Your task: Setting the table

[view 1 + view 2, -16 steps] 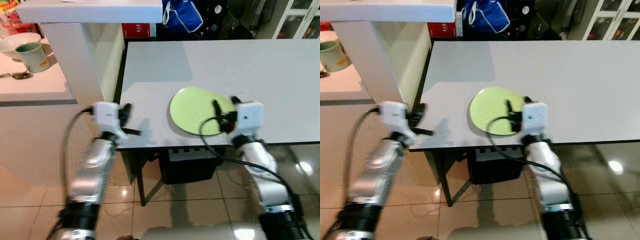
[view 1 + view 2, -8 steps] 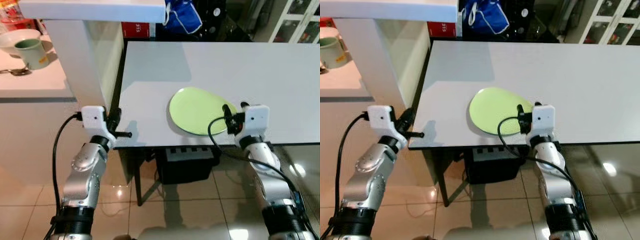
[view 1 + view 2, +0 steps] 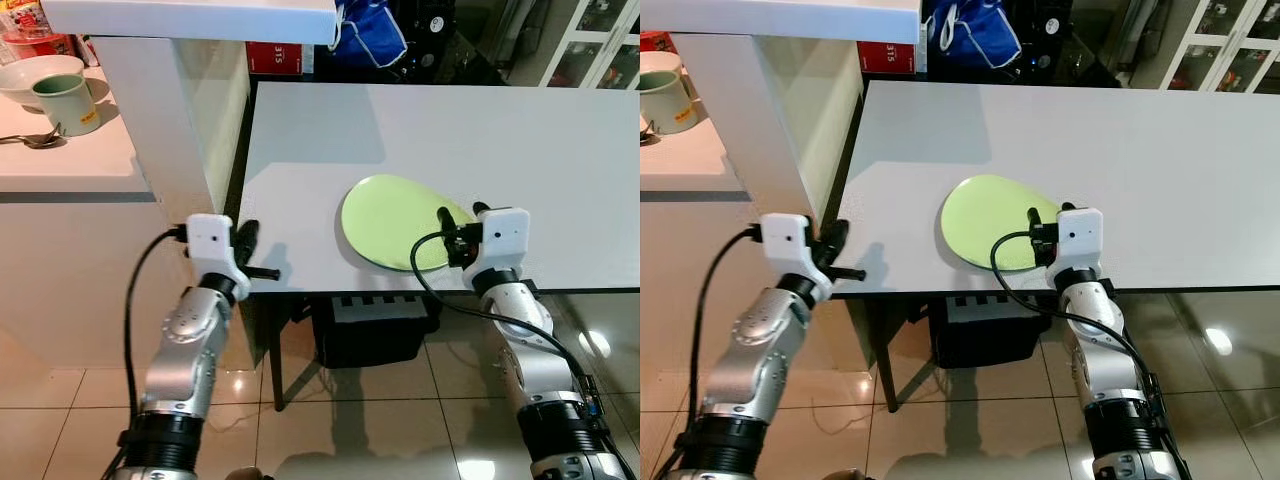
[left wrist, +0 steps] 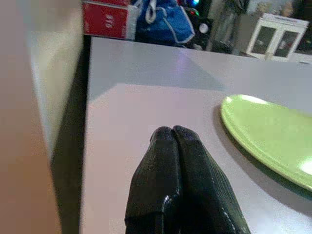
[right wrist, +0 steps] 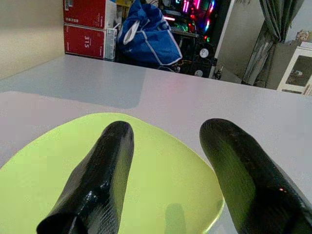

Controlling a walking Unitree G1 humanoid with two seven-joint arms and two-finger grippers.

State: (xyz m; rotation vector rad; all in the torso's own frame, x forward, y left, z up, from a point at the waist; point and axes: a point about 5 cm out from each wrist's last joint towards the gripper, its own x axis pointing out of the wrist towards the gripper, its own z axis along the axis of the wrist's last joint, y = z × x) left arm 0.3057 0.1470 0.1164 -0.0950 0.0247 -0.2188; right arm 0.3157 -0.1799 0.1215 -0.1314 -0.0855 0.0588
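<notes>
Right gripper (image 5: 165,161): jaws spread wide, hovering over the near right edge of the plate, gripping nothing.
Left gripper (image 4: 178,146): jaws pressed together, empty, at the worktop's near left corner.
Plate (image 3: 395,220): light green, flat on the grey worktop (image 3: 480,140) near its front edge.
Side counter (image 3: 60,160): green mug (image 3: 65,103), white bowl (image 3: 30,75), spoon (image 3: 30,140).

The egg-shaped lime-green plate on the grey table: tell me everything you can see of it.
The egg-shaped lime-green plate is plain, smooth and glossy with a shallow raised rim, and nothing lies on it. It lies flat on the grey table near the front edge. The right gripper hovers over its near right edge, fingers open.
</notes>
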